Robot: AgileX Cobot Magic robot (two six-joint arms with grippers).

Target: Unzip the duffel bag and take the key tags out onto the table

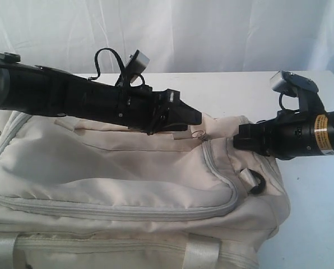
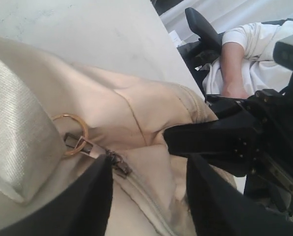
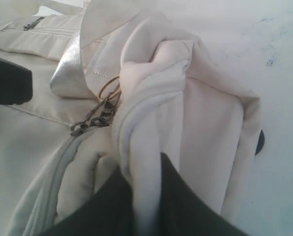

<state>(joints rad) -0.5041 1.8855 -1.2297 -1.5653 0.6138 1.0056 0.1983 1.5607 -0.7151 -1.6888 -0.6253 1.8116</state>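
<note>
The cream-white duffel bag (image 1: 128,168) lies zipped on the white table (image 1: 240,89) and fills the front of the exterior view. My left gripper (image 1: 198,120) hovers open over the bag's top, its fingers either side of the pale zipper (image 2: 151,196). The metal zipper pull (image 2: 85,145) with its gold ring (image 2: 70,132) lies just beyond one fingertip. My right gripper (image 3: 144,169) is shut on a bunched fold of bag fabric (image 3: 151,123) at the bag's right end (image 1: 234,141), close to the pull (image 3: 95,118). The key tags are hidden.
A black D-ring (image 1: 256,182) hangs on the bag's right end. Shiny cream straps (image 1: 203,252) cross the front, below a curved pocket zipper (image 1: 100,210). A person in a white shirt (image 2: 245,54) sits beyond the table. White curtain hangs behind.
</note>
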